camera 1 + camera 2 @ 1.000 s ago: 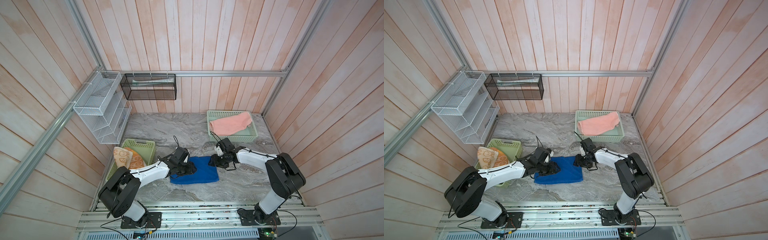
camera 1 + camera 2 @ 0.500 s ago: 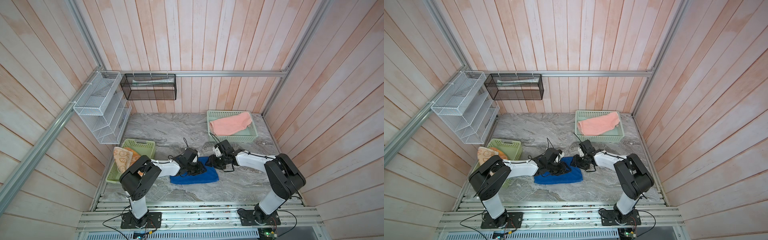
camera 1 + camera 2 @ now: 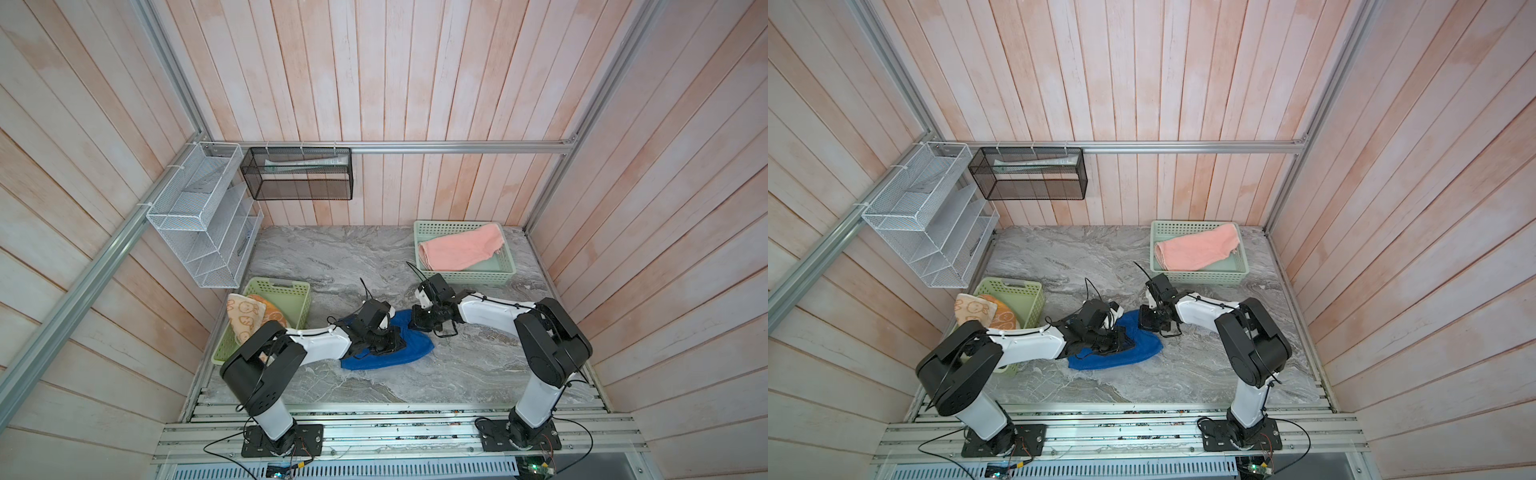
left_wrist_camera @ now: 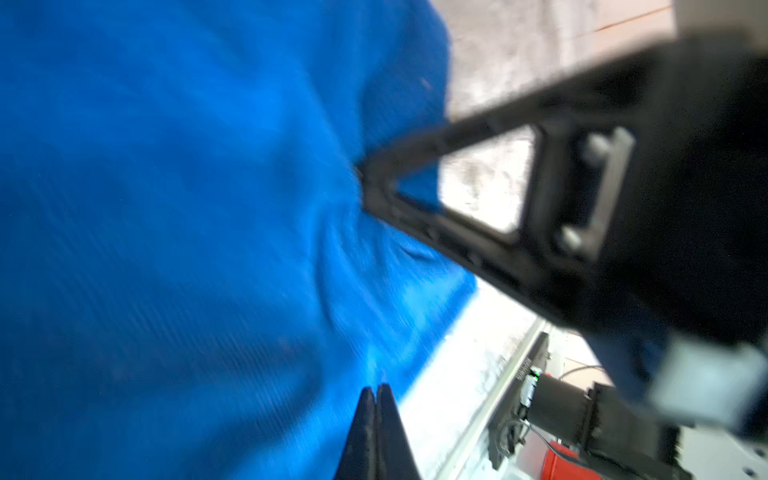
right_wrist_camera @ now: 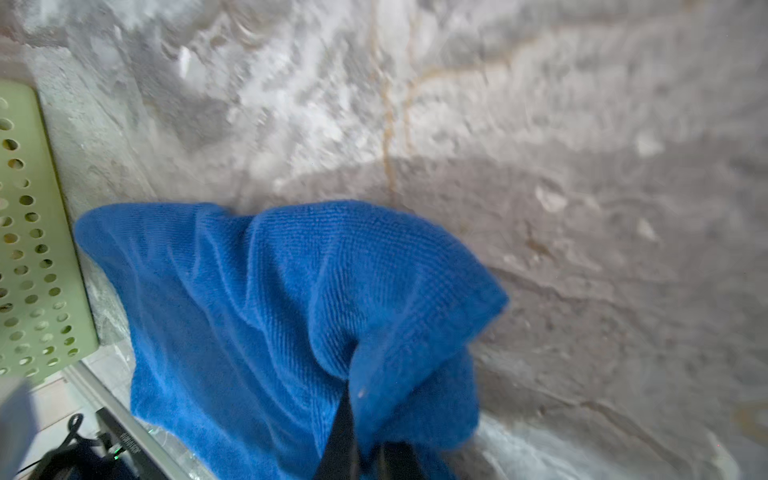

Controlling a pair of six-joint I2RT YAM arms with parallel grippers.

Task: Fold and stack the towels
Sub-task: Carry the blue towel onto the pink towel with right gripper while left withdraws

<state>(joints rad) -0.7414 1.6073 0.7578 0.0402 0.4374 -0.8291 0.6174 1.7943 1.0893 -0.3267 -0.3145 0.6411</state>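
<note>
The blue towel (image 3: 409,353) (image 3: 1142,351) lies rumpled on the marble table near the front middle. My left gripper (image 3: 397,343) (image 4: 376,388) reaches over it from the left. Its tips are shut together at a crease near the towel's front edge. My right gripper (image 3: 415,326) (image 5: 365,415) is shut on the towel's far right corner, and cloth drapes over its fingers. One right finger (image 4: 457,245) also shows in the left wrist view. A pink towel (image 3: 457,251) lies folded in the back right basket. An orange bunny towel (image 3: 245,313) hangs over the left basket.
A pale green basket (image 3: 465,277) stands at the back right, another pale green basket (image 3: 286,291) at the left edge. A white wire rack (image 3: 199,216) and a black mesh bin (image 3: 297,174) hang on the walls. Metal rails (image 3: 374,405) run along the table's front.
My left gripper has slid right across the blue towel and shut. My right gripper has shut on the towel's corner. The towel has gone from flat to bunched.
</note>
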